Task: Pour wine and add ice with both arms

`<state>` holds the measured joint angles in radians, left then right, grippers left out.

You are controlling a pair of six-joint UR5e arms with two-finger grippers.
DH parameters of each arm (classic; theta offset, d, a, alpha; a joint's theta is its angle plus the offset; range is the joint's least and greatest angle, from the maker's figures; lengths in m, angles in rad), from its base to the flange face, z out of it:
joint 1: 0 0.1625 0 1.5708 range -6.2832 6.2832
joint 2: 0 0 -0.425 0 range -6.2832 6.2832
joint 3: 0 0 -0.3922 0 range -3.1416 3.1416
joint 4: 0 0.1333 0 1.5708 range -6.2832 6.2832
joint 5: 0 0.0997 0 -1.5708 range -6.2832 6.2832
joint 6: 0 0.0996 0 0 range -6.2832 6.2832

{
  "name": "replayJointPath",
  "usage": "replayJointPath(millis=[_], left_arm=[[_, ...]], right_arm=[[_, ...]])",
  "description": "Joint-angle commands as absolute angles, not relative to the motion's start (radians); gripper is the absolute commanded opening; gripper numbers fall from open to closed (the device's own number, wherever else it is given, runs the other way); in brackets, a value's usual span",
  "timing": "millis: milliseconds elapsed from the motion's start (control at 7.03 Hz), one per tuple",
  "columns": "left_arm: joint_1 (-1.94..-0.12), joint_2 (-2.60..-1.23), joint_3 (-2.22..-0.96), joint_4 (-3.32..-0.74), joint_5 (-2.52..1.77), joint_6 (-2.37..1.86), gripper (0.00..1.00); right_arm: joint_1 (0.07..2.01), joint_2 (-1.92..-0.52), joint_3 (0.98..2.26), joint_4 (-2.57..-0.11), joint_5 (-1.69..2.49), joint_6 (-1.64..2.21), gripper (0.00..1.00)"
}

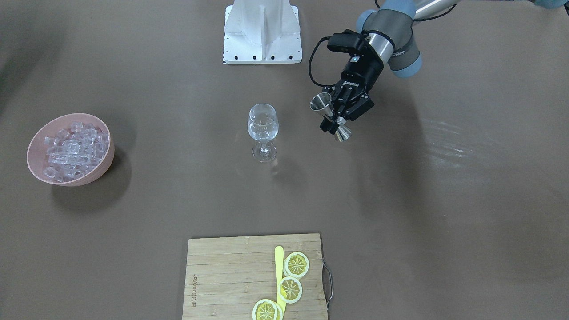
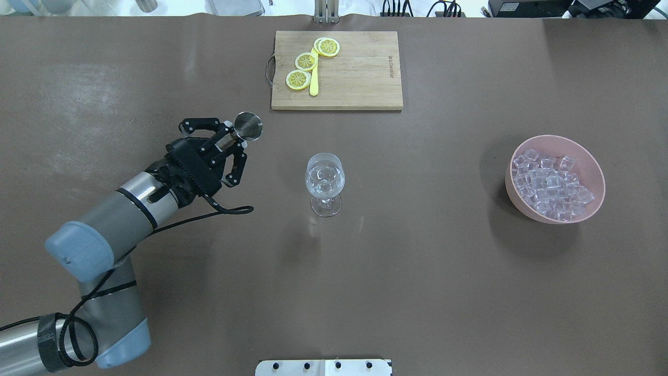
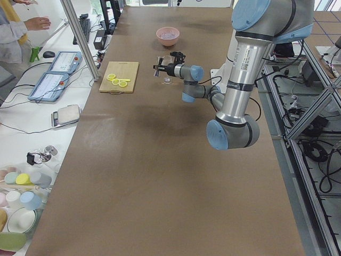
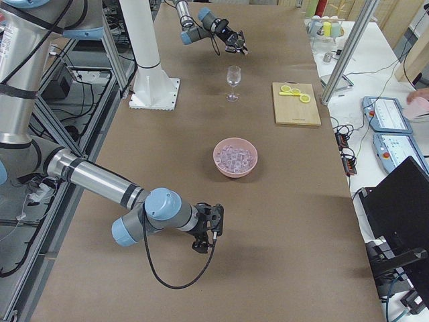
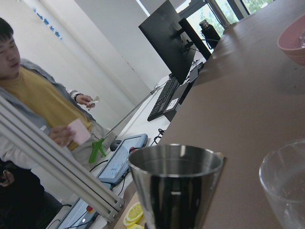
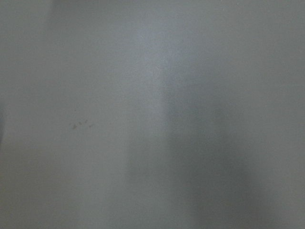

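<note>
My left gripper (image 2: pixel 233 143) is shut on a steel double-ended jigger (image 2: pixel 246 127), held above the table and left of the wine glass (image 2: pixel 324 177) in the overhead view, apart from it. In the front view the jigger (image 1: pixel 330 116) hangs tilted in the gripper (image 1: pixel 336 121), with the clear glass (image 1: pixel 263 124) upright beside it. The left wrist view shows the jigger's cup (image 5: pixel 176 183) and the glass rim (image 5: pixel 286 186). The ice (image 2: pixel 548 183) fills a pink bowl (image 2: pixel 516 201). My right gripper (image 4: pixel 209 229) shows clearly only in the right side view, low over the table; I cannot tell its state.
A wooden cutting board (image 2: pixel 360 73) with three lemon slices (image 2: pixel 306 61) and a yellow stick lies at the far edge. The white robot base (image 1: pixel 262 31) stands at the near edge. The right wrist view shows only blurred grey surface. A person stands beyond the table's far side.
</note>
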<state>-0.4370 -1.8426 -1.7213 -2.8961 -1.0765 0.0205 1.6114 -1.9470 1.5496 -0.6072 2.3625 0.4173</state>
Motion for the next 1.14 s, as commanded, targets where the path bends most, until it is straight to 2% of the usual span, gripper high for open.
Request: replayJointPath(millis=[0, 427, 711, 996], left_arm=[[-0.484, -1.682, -1.718, -3.006, -1.080, -0.165, 0.00], [-0.512, -1.499, -1.691, -3.108, -1.071, -0.487, 0.00], [-0.520, -1.427, -1.575, -3.237, -1.068, -0.691, 0.00], [-0.529, -1.430, -1.476, -3.260, -0.987, -0.816, 0.00]], right_arm=[[1.621, -1.951, 1.561, -0.607, 2.367, 0.416, 1.00], [1.628, -1.944, 1.563, -0.609, 2.372, 0.405, 1.00], [1.628, -1.942, 1.566, -0.609, 2.372, 0.399, 1.00], [1.625, -1.942, 1.574, -0.609, 2.373, 0.397, 1.00]])
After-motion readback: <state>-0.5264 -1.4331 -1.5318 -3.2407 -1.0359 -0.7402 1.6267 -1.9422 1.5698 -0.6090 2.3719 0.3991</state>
